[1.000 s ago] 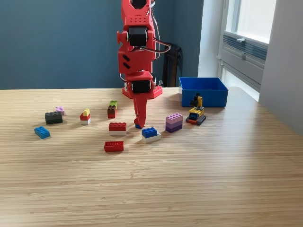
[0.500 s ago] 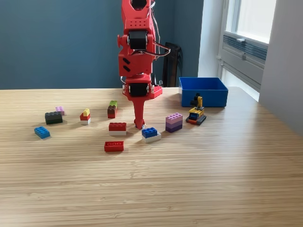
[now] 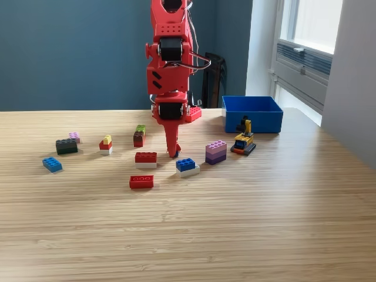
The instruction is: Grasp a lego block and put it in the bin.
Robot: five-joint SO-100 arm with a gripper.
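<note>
Red plastic gripper point(image 3: 173, 153) clenched on a small blue lego block point(image 3: 174, 154) — down at the pale wooden table point(image 3: 247, 211), well apart from the bright blue rectangular plastic bin point(image 3: 252, 114).

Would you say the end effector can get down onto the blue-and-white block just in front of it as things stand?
Probably yes. The end effector hangs point-down just behind the blue-and-white block, with bare table around it; the nearest neighbours, the red-and-white block and purple block, stand apart.
</note>
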